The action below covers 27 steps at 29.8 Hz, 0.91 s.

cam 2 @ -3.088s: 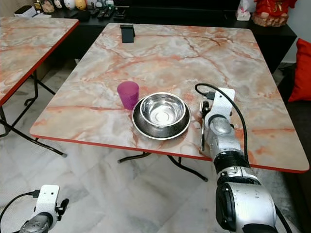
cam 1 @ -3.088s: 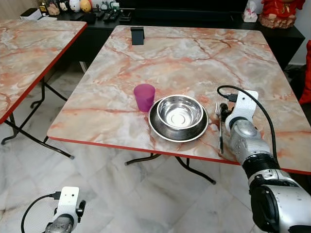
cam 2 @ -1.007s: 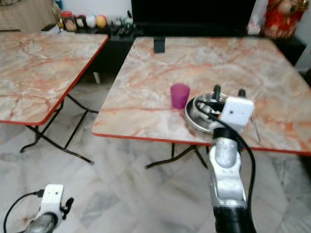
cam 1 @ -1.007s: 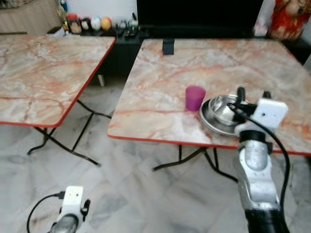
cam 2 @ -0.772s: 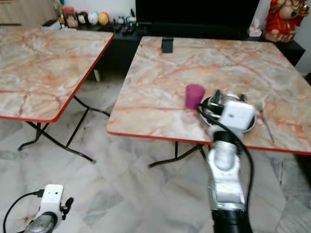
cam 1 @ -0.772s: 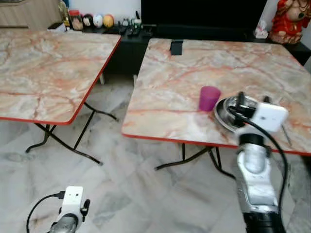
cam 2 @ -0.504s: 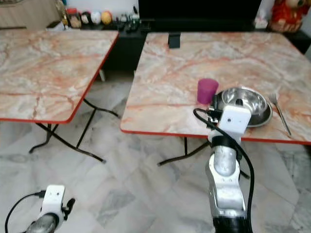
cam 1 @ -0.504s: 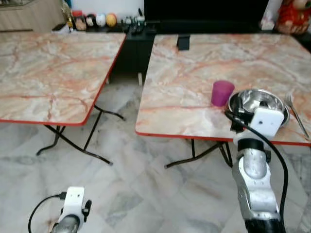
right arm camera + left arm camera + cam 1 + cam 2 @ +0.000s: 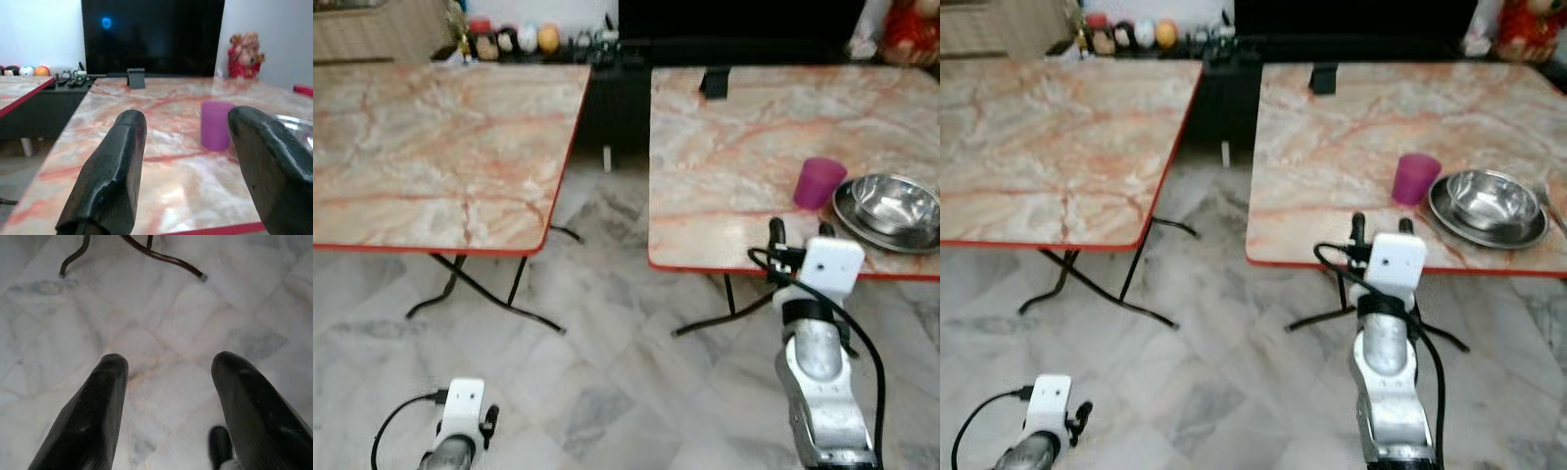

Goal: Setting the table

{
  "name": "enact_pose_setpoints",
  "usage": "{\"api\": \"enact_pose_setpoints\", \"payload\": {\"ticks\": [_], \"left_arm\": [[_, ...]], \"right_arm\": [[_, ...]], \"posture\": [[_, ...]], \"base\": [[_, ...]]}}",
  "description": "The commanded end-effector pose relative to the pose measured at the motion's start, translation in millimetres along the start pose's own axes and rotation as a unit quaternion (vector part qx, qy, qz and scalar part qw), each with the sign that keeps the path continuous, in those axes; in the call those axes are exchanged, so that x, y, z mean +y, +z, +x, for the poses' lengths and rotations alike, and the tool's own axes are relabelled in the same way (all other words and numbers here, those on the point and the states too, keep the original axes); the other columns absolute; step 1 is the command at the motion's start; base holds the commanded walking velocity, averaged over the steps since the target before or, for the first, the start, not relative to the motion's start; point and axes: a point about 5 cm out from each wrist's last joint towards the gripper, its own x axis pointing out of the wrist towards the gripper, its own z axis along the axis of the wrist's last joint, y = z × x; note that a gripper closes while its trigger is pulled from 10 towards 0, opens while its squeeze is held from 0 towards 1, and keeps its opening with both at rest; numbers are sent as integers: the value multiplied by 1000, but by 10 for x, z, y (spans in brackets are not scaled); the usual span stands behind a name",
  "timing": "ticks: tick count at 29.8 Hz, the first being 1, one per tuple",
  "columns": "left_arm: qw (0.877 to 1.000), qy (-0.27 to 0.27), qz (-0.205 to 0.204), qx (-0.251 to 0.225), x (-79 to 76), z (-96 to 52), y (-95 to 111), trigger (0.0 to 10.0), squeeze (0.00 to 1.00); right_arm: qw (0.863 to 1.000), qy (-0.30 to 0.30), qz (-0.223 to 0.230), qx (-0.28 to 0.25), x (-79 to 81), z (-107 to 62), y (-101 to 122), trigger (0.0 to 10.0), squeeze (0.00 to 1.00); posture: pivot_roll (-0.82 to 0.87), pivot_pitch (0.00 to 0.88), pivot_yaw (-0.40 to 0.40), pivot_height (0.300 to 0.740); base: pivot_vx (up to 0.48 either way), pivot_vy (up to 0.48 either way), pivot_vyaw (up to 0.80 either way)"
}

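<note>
The right arm (image 9: 818, 387) reaches forward and up, its wrist raised; the right gripper (image 9: 190, 147) holds its two black fingers spread apart. The left arm (image 9: 455, 441) hangs low, and the left gripper (image 9: 168, 382) points downward, fingers likewise parted.

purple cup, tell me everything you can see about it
The purple cup is a small, opaque tumbler that looks like plastic, a little wider at its open rim than at its base. It stands upright on the marble-patterned table with the red edge, near the front edge. Just to its right sits the steel bowl on a steel plate; whether the cup touches them cannot be told. Nothing can be seen inside it. The right gripper hangs open before the table edge, apart from the cup.
</note>
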Motion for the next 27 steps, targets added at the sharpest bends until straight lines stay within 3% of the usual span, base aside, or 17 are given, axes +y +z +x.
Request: {"api": "enact_pose_setpoints", "payload": {"ticks": [1,7,12,14,18,19,24,26,27], "left_arm": [[1000,8,0,17,48,-29,-87,10000,0],[1000,9,-1,16,47,-30,-88,10000,0],[1000,9,-2,16,40,-30,-89,10000,0],[1000,10,-2,16,38,-31,-90,10000,0],[1000,11,-3,16,40,-32,-93,10000,0],[1000,11,-4,16,39,-33,-94,10000,0],[1000,13,-4,17,54,-33,-96,10000,0],[1000,14,-4,17,58,-33,-95,10000,0],[1000,14,-4,17,58,-33,-95,10000,0]], "right_arm": [[1000,11,1,8,61,-17,-42,10000,0],[999,19,-8,46,31,-67,-264,10000,0],[990,21,-18,136,-10,-175,-691,10000,0],[976,32,-41,212,-33,-292,-1003,10000,0],[961,38,-62,266,-68,-398,-1231,10000,0],[949,44,-60,306,-94,-476,-1375,10000,0],[936,36,-45,348,-155,-564,-1539,10000,0],[917,34,-31,396,-193,-701,-1690,10000,0],[917,34,-31,396,-193,-701,-1690,10000,0]], "posture": [[16,69,-3,740],[16,66,-5,740],[20,63,-8,740],[21,62,-12,740],[22,62,-12,740],[29,64,-13,740],[27,64,-12,740],[30,62,-12,740],[30,62,-12,740]], "base": [[0,398,0],[0,396,0],[0,397,0],[0,396,0],[0,394,0],[0,398,0],[0,398,0],[0,394,0],[0,394,0]]}}
